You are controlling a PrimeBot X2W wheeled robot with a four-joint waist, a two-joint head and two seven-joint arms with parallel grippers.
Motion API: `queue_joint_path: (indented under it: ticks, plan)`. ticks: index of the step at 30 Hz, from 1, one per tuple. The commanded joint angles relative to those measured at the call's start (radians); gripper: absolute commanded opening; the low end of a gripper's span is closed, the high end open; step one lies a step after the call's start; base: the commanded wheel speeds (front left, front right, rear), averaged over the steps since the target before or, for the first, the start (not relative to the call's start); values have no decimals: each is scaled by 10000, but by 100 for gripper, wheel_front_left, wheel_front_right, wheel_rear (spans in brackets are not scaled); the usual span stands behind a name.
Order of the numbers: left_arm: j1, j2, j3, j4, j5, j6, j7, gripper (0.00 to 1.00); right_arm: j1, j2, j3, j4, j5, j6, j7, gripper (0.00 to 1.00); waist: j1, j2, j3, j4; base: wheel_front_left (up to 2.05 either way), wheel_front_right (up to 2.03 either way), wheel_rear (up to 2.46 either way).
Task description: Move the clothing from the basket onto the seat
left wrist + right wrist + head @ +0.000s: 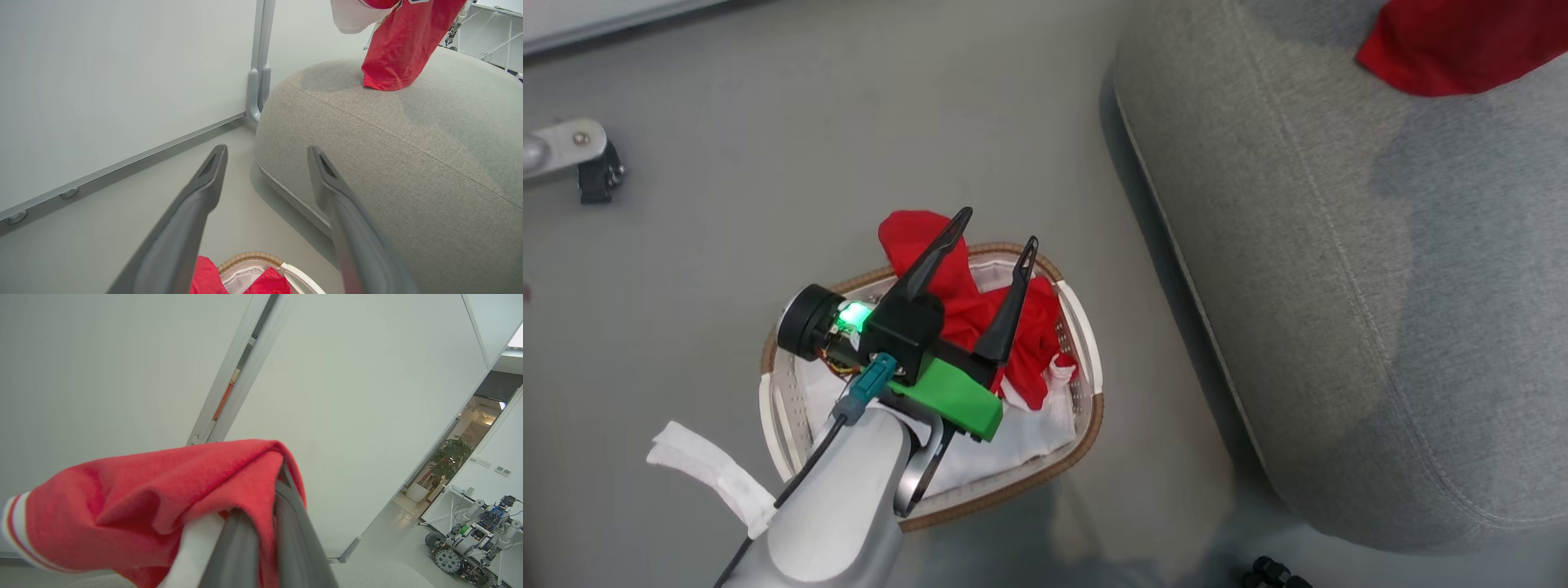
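**One garment at the seat, one waiting in the basket**

Left claw (1001, 225): spread wide, empty, poised over the basket (1086, 425), fingers pointing toward its far rim. Right claw (265, 522): pinched nearly closed on a red garment (163, 490), cloth folded over both fingers, striped cuff trailing off to one side. From the left wrist, that same garment hanging over the far right of the seat (388, 163), lower hem touching the grey top, not yet laid down. Directly beneath the left claw, a second red garment (1033, 343) heaped in the basket on the white liner (1021, 445), one lobe draped over the far rim above the floor (768, 163).

Likely trouble, as a judgement:
- Releasing with only the hem on the seat, so the cloth may bunch up or slide toward the rounded edge.
- Snagging on release, given the cloth wrapped over the right fingers.
- Closing the left claw too deep and catching liner along with red fabric, dragging or tipping the light basket.
- Pinching only the draped lobe and spilling the rest onto the floor.

Hard to make out:
- Right fingertips buried in cloth, so the exact grip point is not visible.
- Top of the hanging garment cut off by the picture edge.
- Near left part of the basket hidden under the left forearm.
- A white strip (707, 478) attached to the left forearm, at the basket's near left, unclear what it is.
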Motion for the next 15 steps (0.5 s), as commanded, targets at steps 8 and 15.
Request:
queue_joint_path:
  ticks: [8,15]
  plan:
    - [-670,-30,-71,-100,301,-31,5,100,372,-87,-1240,1092,-251,-13,-23,0,-1,-1,2066,690,0,0,0]
    - [-565,55,-20,20,235,-32,5,100,1465,360,-1650,1710,-274,-13,-25,0,-1,-1,1974,573,0,0,0]
